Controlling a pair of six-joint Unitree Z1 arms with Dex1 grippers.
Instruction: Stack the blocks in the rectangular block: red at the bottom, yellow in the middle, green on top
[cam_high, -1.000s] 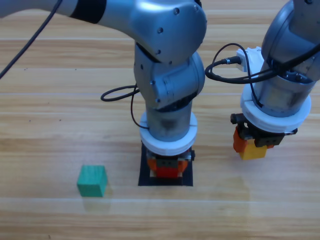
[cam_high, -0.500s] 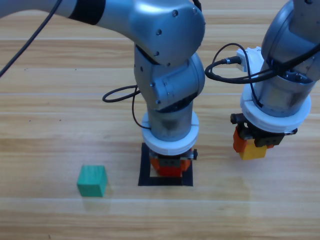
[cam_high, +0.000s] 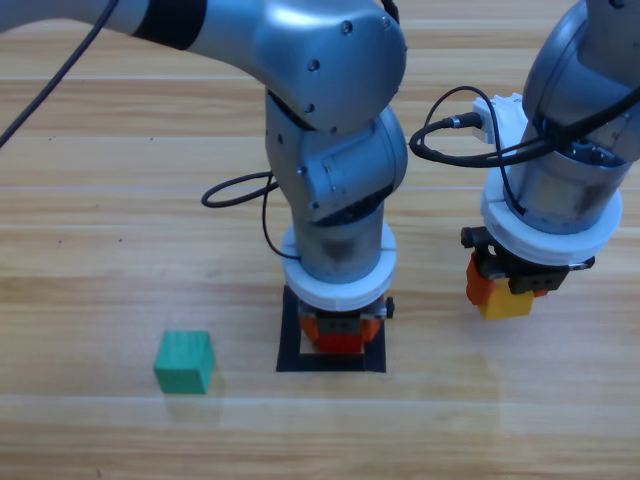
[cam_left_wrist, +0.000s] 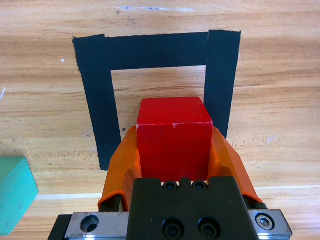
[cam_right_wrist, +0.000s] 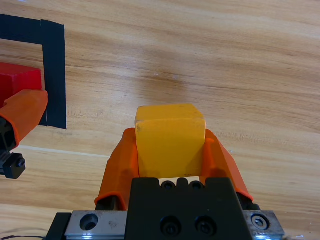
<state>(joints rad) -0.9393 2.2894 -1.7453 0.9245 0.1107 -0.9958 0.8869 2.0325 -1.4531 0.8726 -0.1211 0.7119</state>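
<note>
My left gripper (cam_left_wrist: 174, 131) is shut on the red cube (cam_left_wrist: 174, 140). It holds the cube over the wood centre of the black tape rectangle (cam_left_wrist: 156, 50), toward one side strip. From above, the cube (cam_high: 341, 341) shows just under the left wrist, inside the tape outline (cam_high: 290, 352). Off to the right of the rectangle, my right gripper (cam_right_wrist: 170, 132) is shut on the yellow cube (cam_right_wrist: 170, 142), held above bare wood (cam_high: 505, 303). The green cube (cam_high: 185, 361) sits alone on the table left of the rectangle. It also shows at the left wrist view's corner (cam_left_wrist: 12, 192).
The left arm's grey body (cam_high: 335, 150) towers over the rectangle and hides its far side from above. A black cable (cam_high: 240, 190) loops beside it. In the right wrist view the left gripper's orange jaw (cam_right_wrist: 22, 112) and the tape corner (cam_right_wrist: 52, 75) lie at the left edge.
The left gripper with the red cube has shifted slightly within the tape rectangle. The right arm and the green cube have not moved.
</note>
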